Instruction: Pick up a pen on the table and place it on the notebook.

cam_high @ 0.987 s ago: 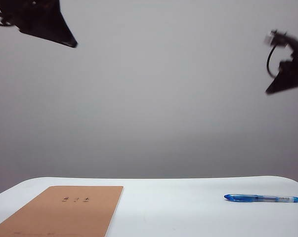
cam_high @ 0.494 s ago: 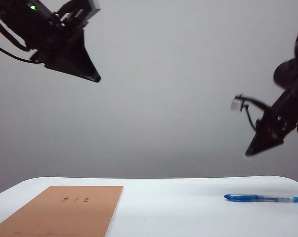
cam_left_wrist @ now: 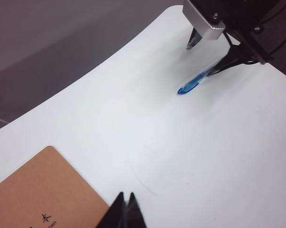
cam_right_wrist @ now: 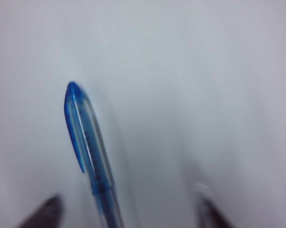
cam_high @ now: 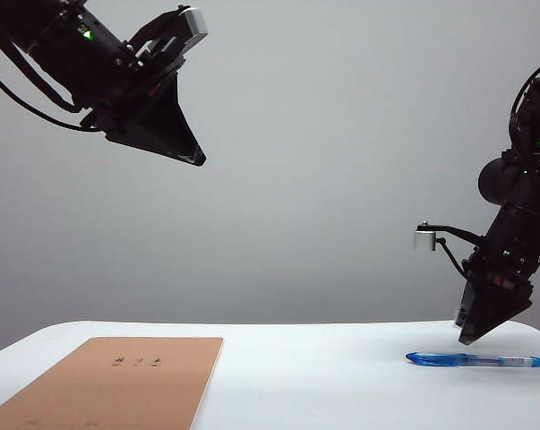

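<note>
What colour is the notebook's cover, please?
Plain tan-brown; the notebook shows best in the exterior view.

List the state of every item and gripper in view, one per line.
pen: lying flat on the table, not gripped
notebook: closed, flat, nothing on it
right gripper: open, fingers either side of the pen
left gripper: shut, high above the notebook

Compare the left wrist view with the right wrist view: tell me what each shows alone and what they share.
Only the left wrist view: the notebook, the left gripper shut above the table near it, and the right arm's body.
Only the right wrist view: a blurred close-up of the pen's thick end with its clip.
Both: the pen lying on the white table, with the right gripper open astride it.
</note>
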Action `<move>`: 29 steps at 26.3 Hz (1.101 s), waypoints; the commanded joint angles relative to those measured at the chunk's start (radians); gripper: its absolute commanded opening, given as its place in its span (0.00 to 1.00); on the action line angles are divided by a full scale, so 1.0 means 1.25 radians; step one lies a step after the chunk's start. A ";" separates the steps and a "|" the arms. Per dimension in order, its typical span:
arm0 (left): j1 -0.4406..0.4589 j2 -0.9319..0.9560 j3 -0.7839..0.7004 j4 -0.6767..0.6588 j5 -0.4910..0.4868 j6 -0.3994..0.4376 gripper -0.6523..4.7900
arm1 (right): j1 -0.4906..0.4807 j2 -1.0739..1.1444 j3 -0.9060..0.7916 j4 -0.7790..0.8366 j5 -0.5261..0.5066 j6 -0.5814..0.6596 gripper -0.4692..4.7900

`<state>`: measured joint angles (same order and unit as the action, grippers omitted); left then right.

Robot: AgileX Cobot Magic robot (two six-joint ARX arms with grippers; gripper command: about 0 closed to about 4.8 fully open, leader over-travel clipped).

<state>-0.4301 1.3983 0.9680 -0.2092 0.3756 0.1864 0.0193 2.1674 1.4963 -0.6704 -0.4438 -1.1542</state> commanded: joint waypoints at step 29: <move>0.001 -0.001 0.003 0.039 0.003 0.000 0.11 | 0.000 0.086 0.012 -0.028 0.055 -0.055 0.09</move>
<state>-0.4286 1.3983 0.9680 -0.1745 0.3756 0.1860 0.0170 2.2509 1.5234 -0.6777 -0.4053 -1.2243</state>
